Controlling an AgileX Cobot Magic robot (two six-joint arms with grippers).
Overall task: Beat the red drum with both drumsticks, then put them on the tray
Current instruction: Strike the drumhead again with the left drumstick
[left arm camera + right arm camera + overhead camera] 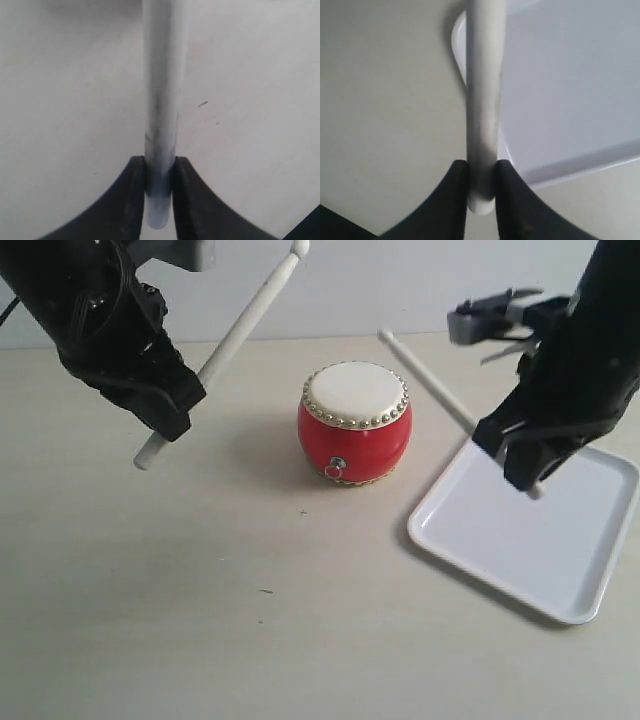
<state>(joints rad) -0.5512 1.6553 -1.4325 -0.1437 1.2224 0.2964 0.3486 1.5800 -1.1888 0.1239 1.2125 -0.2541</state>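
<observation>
Pinching one drumstick [240, 335] tight in the left gripper [168, 412], the other drumstick [430, 380] in the right gripper [520, 465] over the tray [560, 575], both up beside the red drum [353, 430].

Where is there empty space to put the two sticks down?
The tray is bare inside; only the right gripper hangs over its edge nearest the red drum. The table is open along the near side, in front of drum and tray. The tight spot is the gap between them, under the right drumstick.

The drum [353, 435] sits on the table [200, 620], tray [480, 530] at right. The left drumstick [240, 335] slants at its left, the right drumstick [425, 375] between them.
</observation>
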